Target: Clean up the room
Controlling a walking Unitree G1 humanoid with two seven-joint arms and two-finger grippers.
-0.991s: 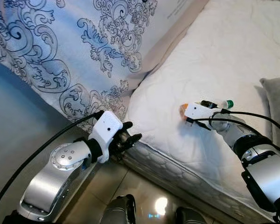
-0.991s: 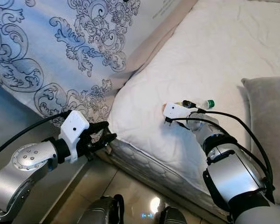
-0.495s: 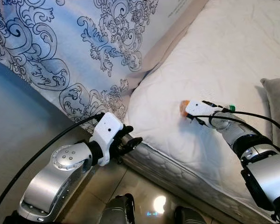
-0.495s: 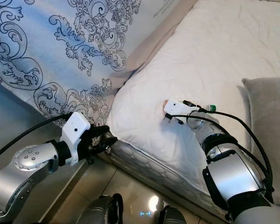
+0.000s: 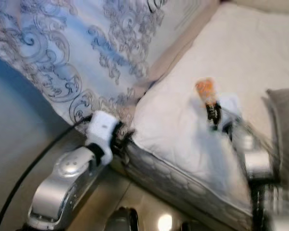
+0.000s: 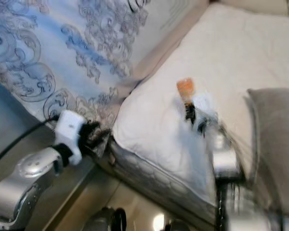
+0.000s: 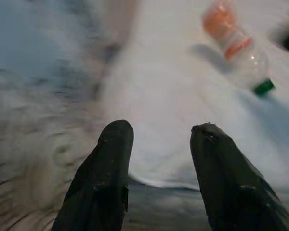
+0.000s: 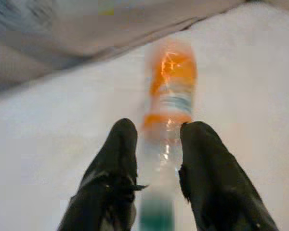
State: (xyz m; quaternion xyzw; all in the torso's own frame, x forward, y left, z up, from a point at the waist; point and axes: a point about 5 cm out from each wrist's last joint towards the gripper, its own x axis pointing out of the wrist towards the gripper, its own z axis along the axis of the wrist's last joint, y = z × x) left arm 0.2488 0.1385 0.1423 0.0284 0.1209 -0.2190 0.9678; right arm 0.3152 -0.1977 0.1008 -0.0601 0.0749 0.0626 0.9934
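A clear plastic bottle [image 5: 205, 90] with an orange label and a green cap stands tilted above the white mattress [image 5: 178, 139], orange end up. My right gripper [image 5: 213, 115] is shut on its clear lower part; in the right wrist view the bottle [image 8: 169, 91] sits between the two black fingers [image 8: 113, 159]. My left gripper [image 5: 124, 139] hovers at the mattress corner, open with nothing between its fingers [image 7: 111, 159]. From the left wrist view the bottle [image 7: 233, 36] lies farther off over the bed. All views are blurred by motion.
A blue and white patterned quilt [image 5: 77, 53] hangs along the bed's left side, ending well above the floor. A grey pillow [image 6: 274, 144] lies on the mattress at the right. Shiny tiled floor [image 5: 111, 202] runs along the bed's near edge.
My right gripper has swung the bottle up so its orange end points upward. The left gripper has drawn in closer to the mattress corner. The picture has shifted and blurred.
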